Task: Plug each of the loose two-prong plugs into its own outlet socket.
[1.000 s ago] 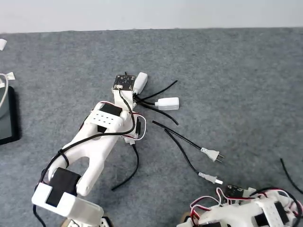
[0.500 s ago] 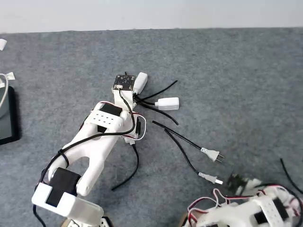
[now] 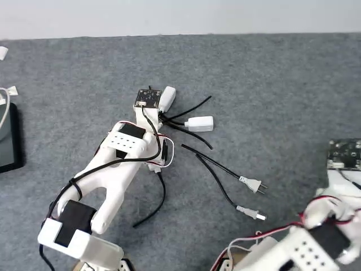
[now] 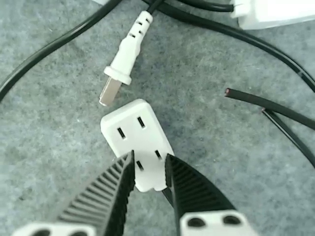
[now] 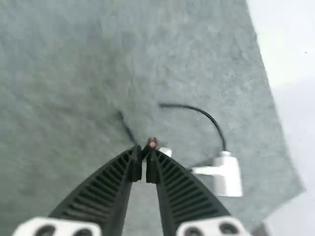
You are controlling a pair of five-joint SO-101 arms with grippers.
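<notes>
Though near-shut, left jaws around socket (image 4: 138,142).

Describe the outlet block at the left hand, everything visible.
The outlet block is a white, plastic-looking rectangle with rounded corners, lying flat on the grey carpet. Two pairs of slots face up, all empty. The left hand pinches its near end. A plug lies with its prongs just off the far corner.

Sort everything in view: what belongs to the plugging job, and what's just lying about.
Job: gripped socket, in the left gripper; second socket; plug beside the gripped socket; farther loose plug; nearer loose plug.
Lying about: dark slab at the high view's left edge; white scrap; second white scrap by the slab.
</notes>
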